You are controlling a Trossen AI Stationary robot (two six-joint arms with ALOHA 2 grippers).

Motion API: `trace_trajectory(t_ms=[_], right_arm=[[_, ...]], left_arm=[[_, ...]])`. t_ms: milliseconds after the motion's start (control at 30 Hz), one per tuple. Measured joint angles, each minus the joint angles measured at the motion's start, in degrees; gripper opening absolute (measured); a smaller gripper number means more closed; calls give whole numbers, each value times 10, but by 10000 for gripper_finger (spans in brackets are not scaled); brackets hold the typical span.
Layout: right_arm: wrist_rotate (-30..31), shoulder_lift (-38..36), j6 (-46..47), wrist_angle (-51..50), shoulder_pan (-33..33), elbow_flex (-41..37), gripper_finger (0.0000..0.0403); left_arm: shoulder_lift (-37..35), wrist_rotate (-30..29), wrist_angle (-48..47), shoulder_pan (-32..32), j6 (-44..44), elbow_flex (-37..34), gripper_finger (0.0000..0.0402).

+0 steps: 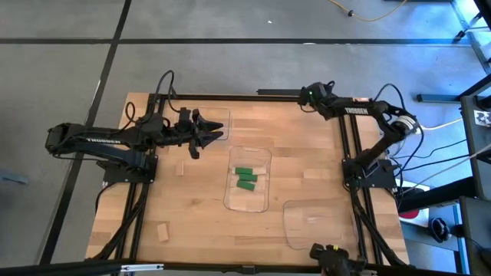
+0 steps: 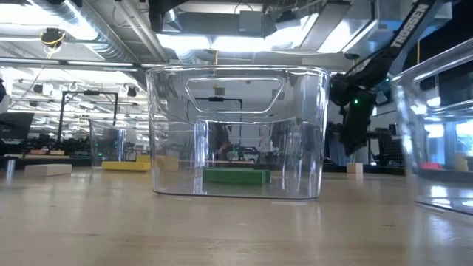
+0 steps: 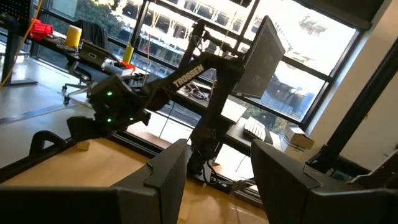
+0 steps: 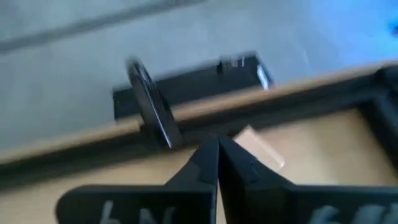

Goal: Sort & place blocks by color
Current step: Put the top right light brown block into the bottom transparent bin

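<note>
Wooden table [image 1: 307, 161] carries a clear tray [image 1: 248, 180] mid-table holding the green blocks [image 1: 245, 178]. Left gripper [image 1: 205, 132], jaws spread and empty, hovers near a tan block [image 1: 181, 167]; the right gripper [image 1: 307, 95] sits shut, empty, at the far edge.

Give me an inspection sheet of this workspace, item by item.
Surface: wooden table, black-framed edges.
Job's things: three green blocks inside the middle clear tray; tan blocks loose on the left side; a yellow block in the low view.
Clutter: two more clear trays, far-left and near-right.
Claws: left claw open, empty, over the far-left tray; right claw shut, empty, at the table's far edge.
Cables: along both arm bases.
Surroundings: grey floor; windows and desks beyond.
</note>
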Motion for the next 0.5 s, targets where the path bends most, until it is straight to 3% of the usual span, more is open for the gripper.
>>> trace_trajectory(t_ms=[133,500], right_arm=[[-69,39,-19,-30,-30,32,0],[-114,41,-56,-127,-43,90,0]], left_arm=[[0,0,0,0,0,0,169],[0,0,-2,0,0,0,169]])
